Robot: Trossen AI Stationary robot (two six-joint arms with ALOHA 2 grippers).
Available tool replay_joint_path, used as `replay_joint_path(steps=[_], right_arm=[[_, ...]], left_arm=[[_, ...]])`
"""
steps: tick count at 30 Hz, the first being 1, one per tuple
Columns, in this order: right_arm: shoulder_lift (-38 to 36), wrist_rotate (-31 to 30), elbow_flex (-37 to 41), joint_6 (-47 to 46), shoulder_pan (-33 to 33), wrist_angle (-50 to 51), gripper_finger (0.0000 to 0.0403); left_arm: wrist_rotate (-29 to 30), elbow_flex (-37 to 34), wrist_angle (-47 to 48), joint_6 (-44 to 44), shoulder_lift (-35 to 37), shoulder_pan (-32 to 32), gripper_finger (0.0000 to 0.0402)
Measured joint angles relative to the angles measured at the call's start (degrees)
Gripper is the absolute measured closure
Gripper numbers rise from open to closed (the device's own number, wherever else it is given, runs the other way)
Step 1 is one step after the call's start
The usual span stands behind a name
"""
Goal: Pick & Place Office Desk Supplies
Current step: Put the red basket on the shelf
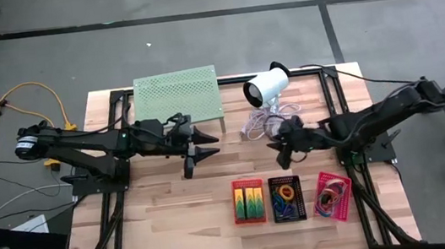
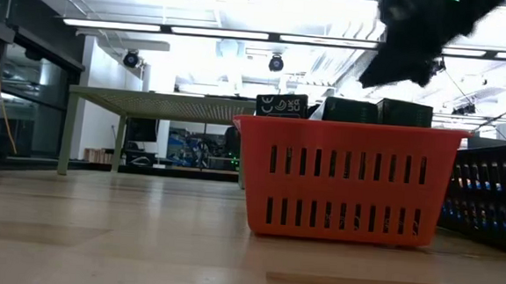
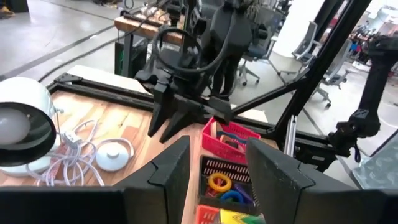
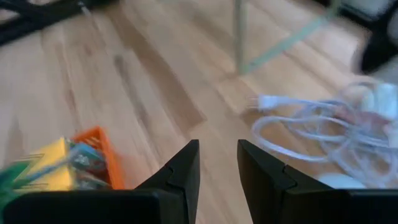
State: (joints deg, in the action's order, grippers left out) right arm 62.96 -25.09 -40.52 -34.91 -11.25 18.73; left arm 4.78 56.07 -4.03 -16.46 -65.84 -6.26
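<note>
Three filled baskets (image 1: 293, 197) in a row before both arms.

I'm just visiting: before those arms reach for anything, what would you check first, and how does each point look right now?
1. Left gripper open and empty: ok.
2. Right gripper open and empty: ok.
3. Red basket, black basket and pink basket upright in a row: ok.
4. Green packs already in the red basket: ok.
5. Loose supplies left on the table: none seen.
6. White cable close to the right gripper, snag risk: cannot tell.
</note>
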Motion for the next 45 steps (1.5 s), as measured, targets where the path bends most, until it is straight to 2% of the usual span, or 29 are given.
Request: replay_joint_path(steps=[8,20,33,45], right_arm=[[-8.5,-4.1,7.5,-2.9,0.0,-3.1,0.0307],[-8.4,-2.4,8.5,-3.0,0.0,-3.3,0.0307],[-8.4,17.0,8.5,-9.6,0.0,-1.5,0.0307],[-8.4,33.9,8.5,-21.0,0.0,12.5,0.0308]], left_arm=[[0.0,0.0,-0.9,0.0,0.0,0.0,0.0249],[0.0,0.0,-1.4,0.0,0.0,0.0,0.0249],[0.0,0.0,-1.4,0.0,0.0,0.0,0.0249],[0.0,0.0,-1.4,0.0,0.0,0.0,0.0249]])
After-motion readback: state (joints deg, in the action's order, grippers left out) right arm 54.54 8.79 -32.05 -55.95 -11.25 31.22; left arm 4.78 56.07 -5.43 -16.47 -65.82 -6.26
